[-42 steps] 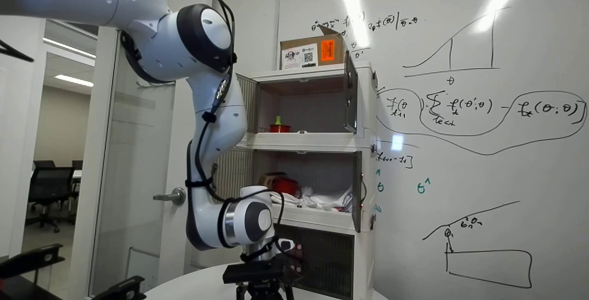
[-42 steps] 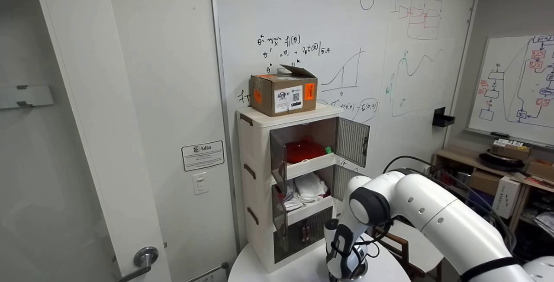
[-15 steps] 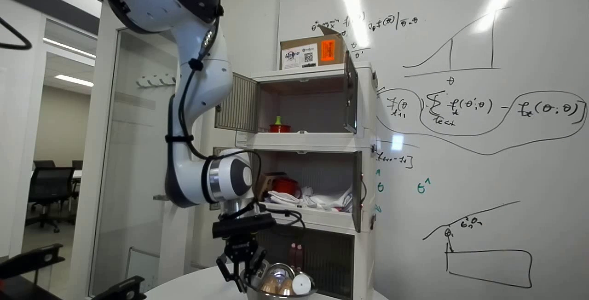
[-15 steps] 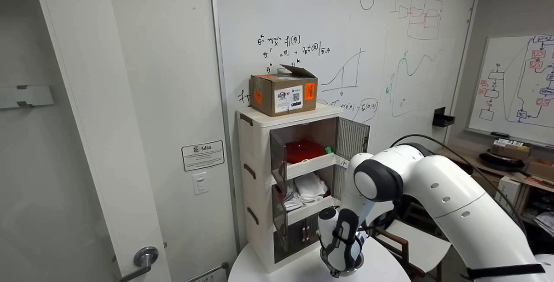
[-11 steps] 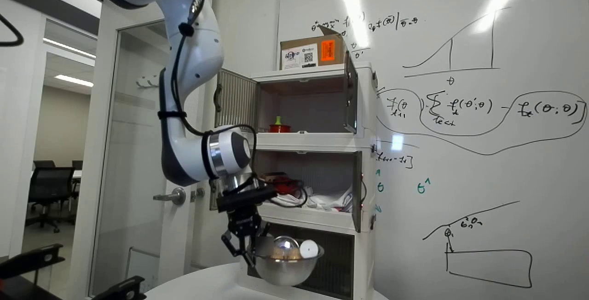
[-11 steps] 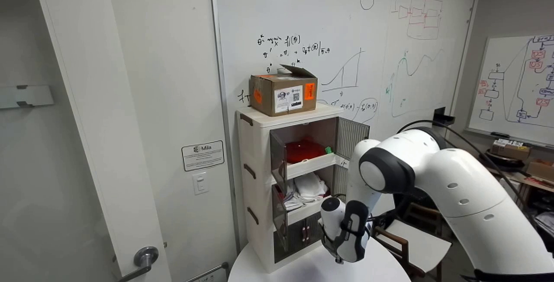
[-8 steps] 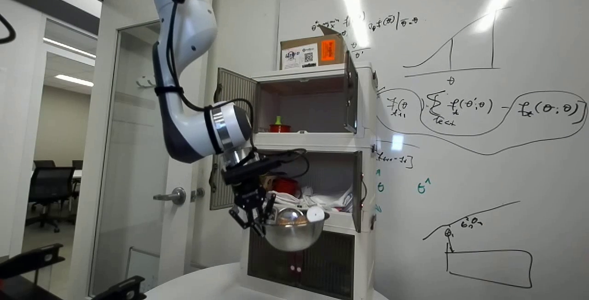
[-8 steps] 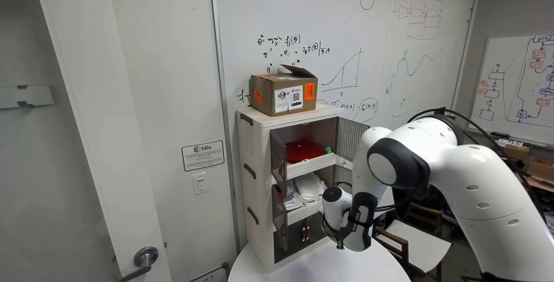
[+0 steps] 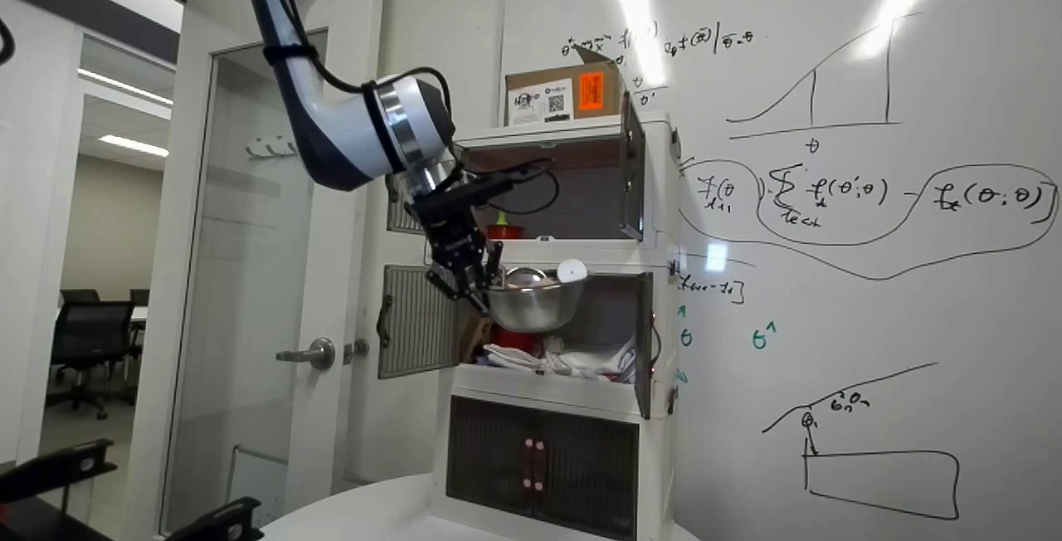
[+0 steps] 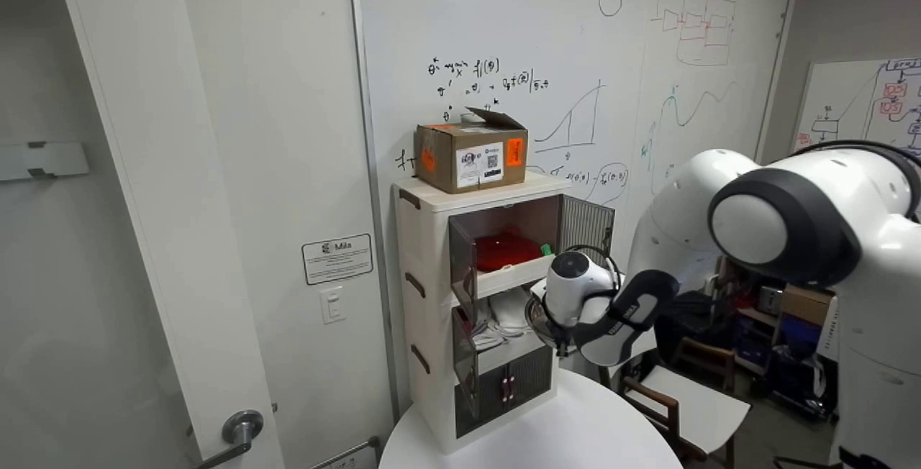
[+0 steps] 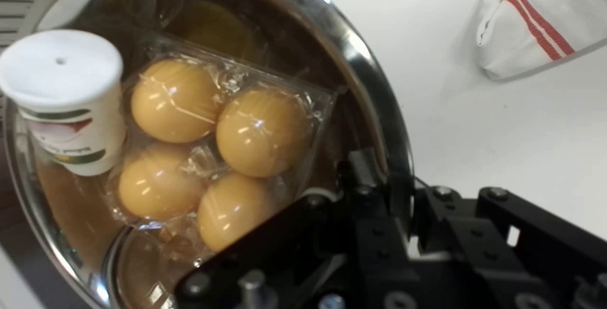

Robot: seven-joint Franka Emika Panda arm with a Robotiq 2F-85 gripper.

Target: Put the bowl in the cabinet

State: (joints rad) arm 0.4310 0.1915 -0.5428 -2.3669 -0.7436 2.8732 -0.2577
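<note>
A round steel bowl [image 9: 535, 313] hangs in the air in front of the cabinet [image 9: 660, 192], about level with the top of its middle compartment. It is roughly upright and carries several orange egg-shaped things [image 11: 263, 131] in clear plastic plus a white cup [image 11: 66, 95]. My gripper [image 9: 488, 284] is shut on the bowl's near rim, one finger inside and one outside, as the wrist view shows at the rim [image 11: 351, 46]. In an exterior view the arm hides most of the bowl [image 10: 536, 321]. The upper and middle compartments have their doors swung out; the dark-fronted bottom doors are closed.
A red dish [image 10: 507, 249] sits in the upper compartment. White cloths [image 9: 589, 358] and a red pot [image 9: 514, 338] fill part of the middle one. The swung-out doors [image 9: 415, 321] flank both openings. A cardboard box [image 9: 564, 93] tops the cabinet; a round white table [image 10: 561, 433] is below.
The arm has raised the bowl from low over the table up to the middle compartment's top edge, the wrist tilting toward the cabinet. The gripper has closed on the rim.
</note>
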